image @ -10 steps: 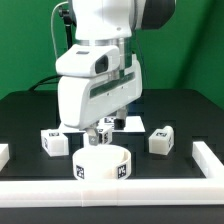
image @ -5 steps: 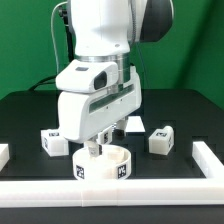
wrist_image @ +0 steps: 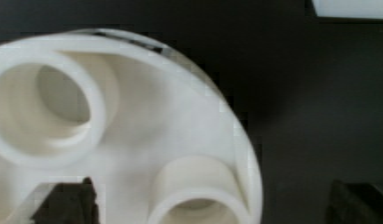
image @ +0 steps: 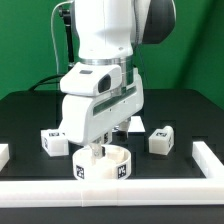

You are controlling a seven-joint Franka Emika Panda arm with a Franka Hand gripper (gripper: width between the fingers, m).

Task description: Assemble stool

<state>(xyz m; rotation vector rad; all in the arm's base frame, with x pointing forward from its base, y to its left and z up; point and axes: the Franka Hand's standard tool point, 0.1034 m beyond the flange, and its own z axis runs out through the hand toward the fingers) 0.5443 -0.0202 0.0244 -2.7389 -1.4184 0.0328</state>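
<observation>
The round white seat (image: 104,166) lies on the black table near the front, hollow side up, with tags on its wall. It fills the left of the wrist view (wrist_image: 135,120), where two round sockets show. My gripper (image: 95,151) is down at the seat's back rim in the exterior view. It is open, with one finger (wrist_image: 63,203) over the seat's inside and the other (wrist_image: 358,203) outside its wall. It holds nothing. One leg (image: 55,143) lies left of the seat and one leg (image: 160,139) lies right of it. The third leg is partly hidden behind the arm.
A long white rail (image: 110,191) runs along the front edge. Shorter rail pieces stand at the left (image: 3,153) and the right (image: 206,155). The marker board (image: 131,124) lies behind the gripper.
The gripper has come down from above the seat to its rim. A tagged leg seen behind the fingers one second ago is now partly covered by the arm.
</observation>
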